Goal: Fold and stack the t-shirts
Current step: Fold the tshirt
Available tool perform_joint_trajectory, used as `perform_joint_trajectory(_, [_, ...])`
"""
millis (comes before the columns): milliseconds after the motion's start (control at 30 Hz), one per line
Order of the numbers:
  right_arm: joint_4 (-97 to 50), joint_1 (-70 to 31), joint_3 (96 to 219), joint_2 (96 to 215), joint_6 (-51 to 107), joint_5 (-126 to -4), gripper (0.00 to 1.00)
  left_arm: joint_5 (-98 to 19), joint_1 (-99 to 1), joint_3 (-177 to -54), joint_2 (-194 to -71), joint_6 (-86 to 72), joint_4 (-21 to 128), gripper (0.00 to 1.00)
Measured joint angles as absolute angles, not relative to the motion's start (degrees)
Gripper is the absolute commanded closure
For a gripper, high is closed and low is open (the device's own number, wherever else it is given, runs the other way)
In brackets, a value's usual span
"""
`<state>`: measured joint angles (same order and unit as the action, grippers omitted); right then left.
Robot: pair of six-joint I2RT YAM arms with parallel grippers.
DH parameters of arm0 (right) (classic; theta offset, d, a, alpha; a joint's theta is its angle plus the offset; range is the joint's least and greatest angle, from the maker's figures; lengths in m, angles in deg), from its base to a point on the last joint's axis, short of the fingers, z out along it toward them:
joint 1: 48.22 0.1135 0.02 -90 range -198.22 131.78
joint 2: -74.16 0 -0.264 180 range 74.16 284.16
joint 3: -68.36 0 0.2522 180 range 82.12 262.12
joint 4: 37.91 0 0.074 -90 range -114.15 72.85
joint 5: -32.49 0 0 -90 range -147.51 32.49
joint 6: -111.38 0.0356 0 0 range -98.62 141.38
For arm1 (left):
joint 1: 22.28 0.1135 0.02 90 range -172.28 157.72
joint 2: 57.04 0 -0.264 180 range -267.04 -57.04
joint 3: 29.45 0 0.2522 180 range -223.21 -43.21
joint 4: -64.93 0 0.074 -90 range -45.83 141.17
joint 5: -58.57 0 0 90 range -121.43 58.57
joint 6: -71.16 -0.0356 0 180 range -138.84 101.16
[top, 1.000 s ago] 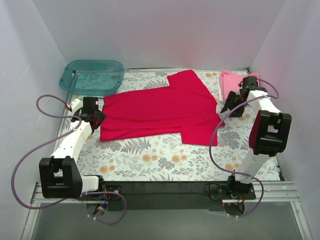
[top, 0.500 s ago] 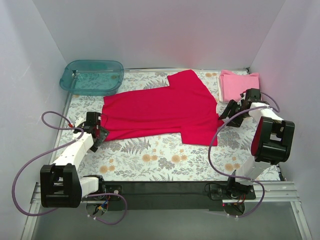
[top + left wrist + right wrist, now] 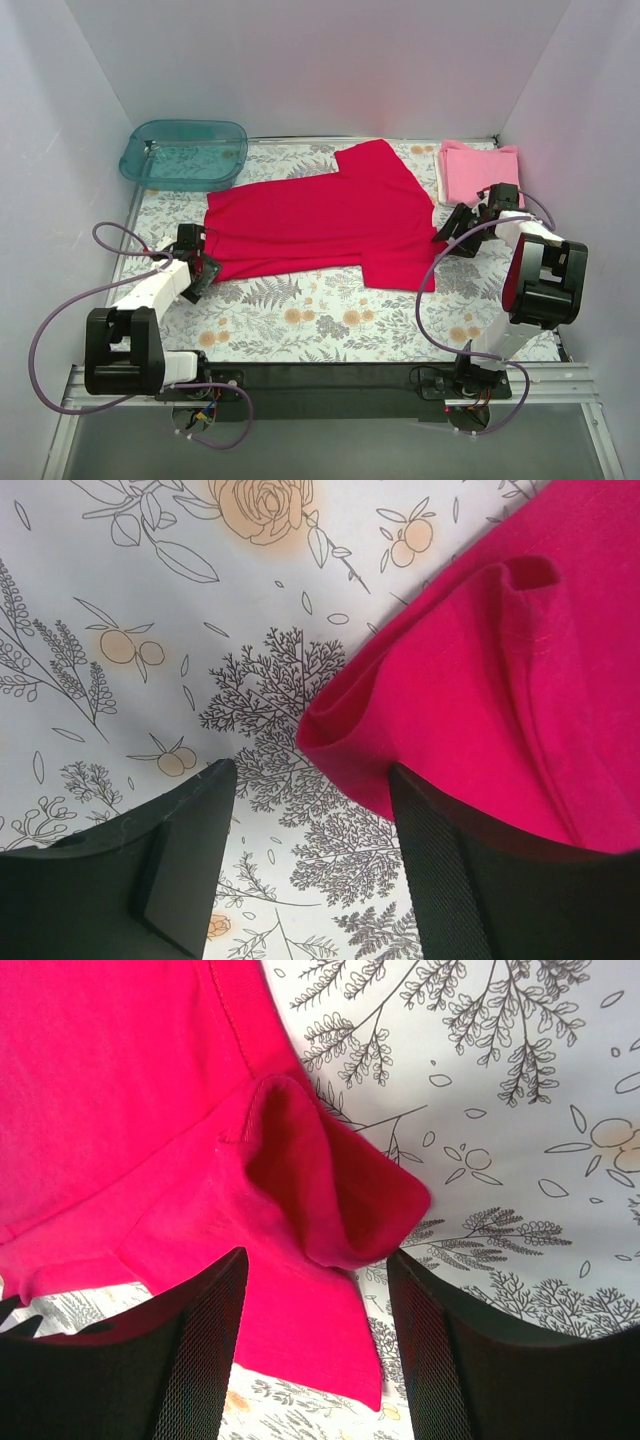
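The crimson red t-shirt (image 3: 320,220) lies spread flat across the middle of the floral cloth, hem to the left, sleeves to the right. The light pink t-shirt (image 3: 475,163) lies folded at the back right. My left gripper (image 3: 203,266) is open, low at the shirt's near-left hem corner; in the left wrist view that corner (image 3: 470,680) sits just ahead of the jaws. My right gripper (image 3: 447,232) is open, low at the shirt's right edge; the right wrist view shows a raised red fold (image 3: 330,1200) between and ahead of its fingers (image 3: 190,1360).
A teal translucent tub (image 3: 186,153) stands at the back left corner. White walls close in the left, back and right sides. The floral cloth (image 3: 330,320) covers the table up to the near black rail. Purple cables loop beside both arms.
Both grippers came down and toward the near side. The left moved from beside the tub area to the shirt's near-left corner; the right moved from the pink shirt to the red shirt's right edge.
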<state>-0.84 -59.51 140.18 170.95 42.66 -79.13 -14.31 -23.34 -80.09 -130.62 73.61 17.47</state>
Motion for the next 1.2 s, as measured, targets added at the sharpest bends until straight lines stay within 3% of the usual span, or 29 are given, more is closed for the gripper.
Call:
perform_joint_trajectory(333, [-2.33,-61.15,137.25,170.95,43.97,-79.09,0.47,-13.39,-23.34,-80.44,-133.18,73.61,18.72,0.55])
perform_joint_trajectory(767, [-6.17,-63.2,136.51,171.21,45.83,-80.25,0.5,-12.08,-23.34,-81.65,-134.99,73.58,19.27,0.56])
perform_joint_trajectory(900, [-6.7,-63.16,136.29,171.63,46.09,-80.34,0.62,-11.9,-23.34,-82.02,-135.51,73.58,19.46,0.59])
perform_joint_trajectory(1000, [-7.33,-63.23,135.53,171.91,46.73,-80.12,0.92,-11.6,-23.3,-82.41,-136.21,73.47,19.53,0.73])
perform_joint_trajectory(1033, [-7.38,-63.29,135.24,171.91,46.44,-80.03,0.97,-11.4,-23.25,-82.67,-136.54,73.58,19.46,0.76])
perform_joint_trajectory(1200, [-6.41,-64.87,133.69,171.65,46.05,-79.0,0.99,-10.83,-23.15,-86.15,-140.34,73.54,17.76,0.86])
